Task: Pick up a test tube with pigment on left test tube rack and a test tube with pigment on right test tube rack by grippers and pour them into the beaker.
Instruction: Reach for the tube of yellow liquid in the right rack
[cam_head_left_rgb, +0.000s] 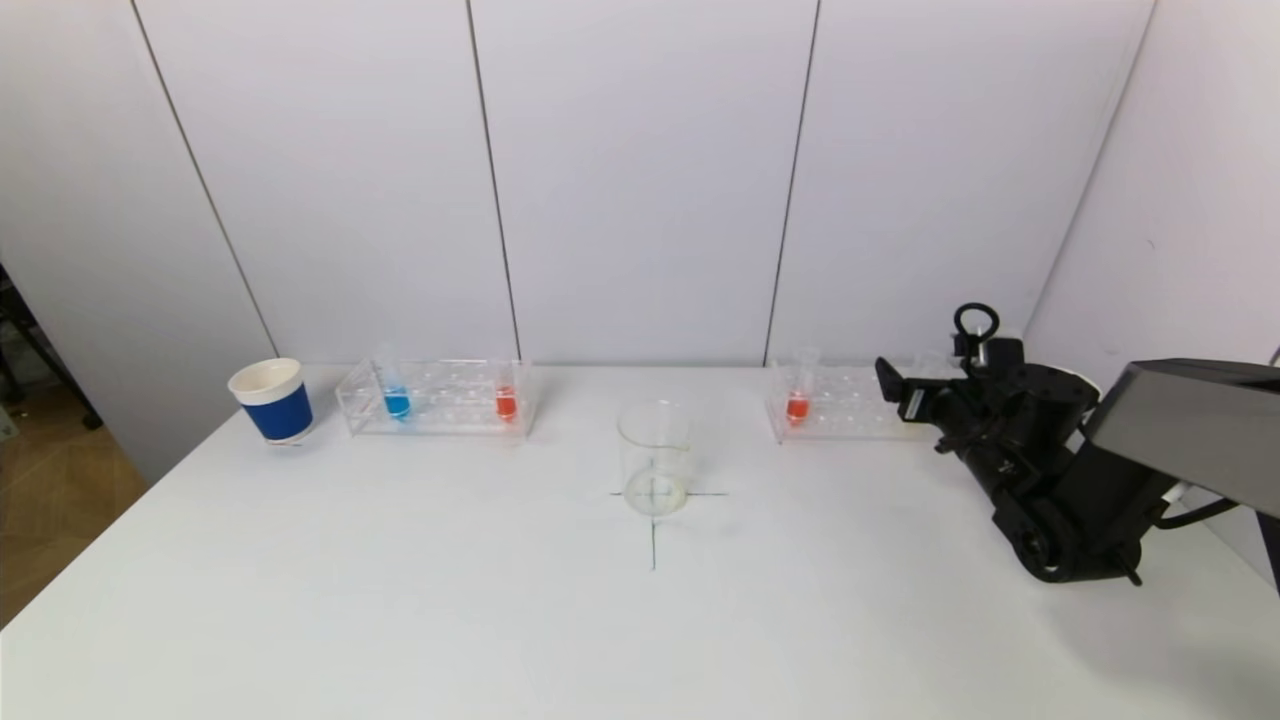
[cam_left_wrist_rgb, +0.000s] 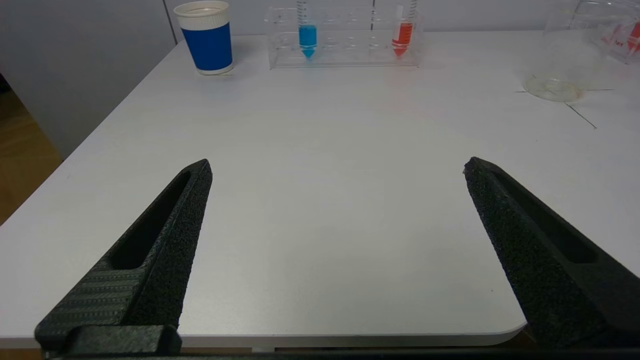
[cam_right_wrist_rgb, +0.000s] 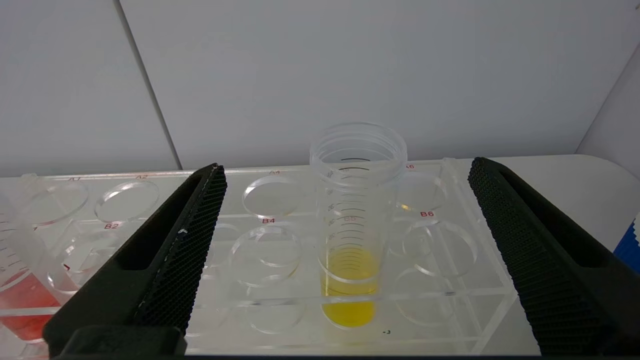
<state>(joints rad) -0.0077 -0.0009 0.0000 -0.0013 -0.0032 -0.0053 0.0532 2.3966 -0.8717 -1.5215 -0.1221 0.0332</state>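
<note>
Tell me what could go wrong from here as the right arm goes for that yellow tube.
The right claw is open around the yellow tube, which stands in a mostly empty clear right rack; closing off-centre could tilt the tube or drag the rack. A red tube shares that rack and might be jostled. The beaker is transparent and empty, so a badly aimed pour could spill onto the white table.

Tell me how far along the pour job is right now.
Nothing is poured yet: the beaker looks empty. In hand: the right end effector, open, is lined up on the yellow tube in the right rack, not gripping it. The left end effector is open above bare table, away from the left rack with its blue tube and red tube. Both grasps and pours remain.
</note>
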